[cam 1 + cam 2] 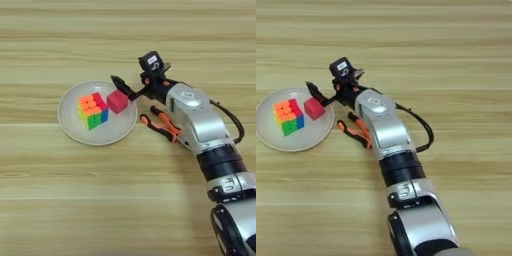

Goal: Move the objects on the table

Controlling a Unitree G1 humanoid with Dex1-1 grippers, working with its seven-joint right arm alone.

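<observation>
Left eye view: claw [121,90] label [152,61] unreadable beside red cube [118,102].

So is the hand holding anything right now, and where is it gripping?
Cannot tell for sure: the hand is right at the red cube's upper right edge on the plate, but no clear grip shows.

Looks like robot lab / test bench, not home. Evidence: broad light wooden table [75,200] w/ lengthwise grain fills whole view; silver-forearmed robot arm [200,125] enters from 5 o'clock; odd mix at centre: round grey plate [75,131], multicoloured puzzle cube [92,111], small red cube [118,101], orange-and-black-handled needle-nose pliers [162,125] at 3 o'clock of plate.
</observation>
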